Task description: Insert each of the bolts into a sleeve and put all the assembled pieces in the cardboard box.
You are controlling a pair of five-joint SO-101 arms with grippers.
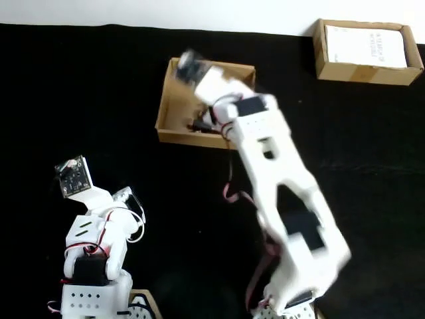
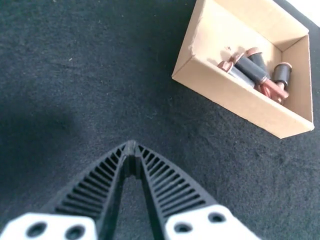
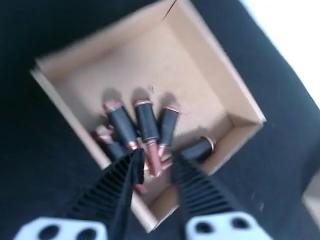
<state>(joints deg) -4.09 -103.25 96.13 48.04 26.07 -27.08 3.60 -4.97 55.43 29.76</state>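
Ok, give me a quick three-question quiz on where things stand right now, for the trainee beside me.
1. True or false: the left arm's jaws are shut over the black cloth.
2. The right arm's jaws hang above: A) the box with white paper; B) the cardboard box with sleeved bolts inside; C) bare cloth.
3. Fill in: the right arm's jaws are ____.
Key: 1 true; 2 B; 3 nearly shut.
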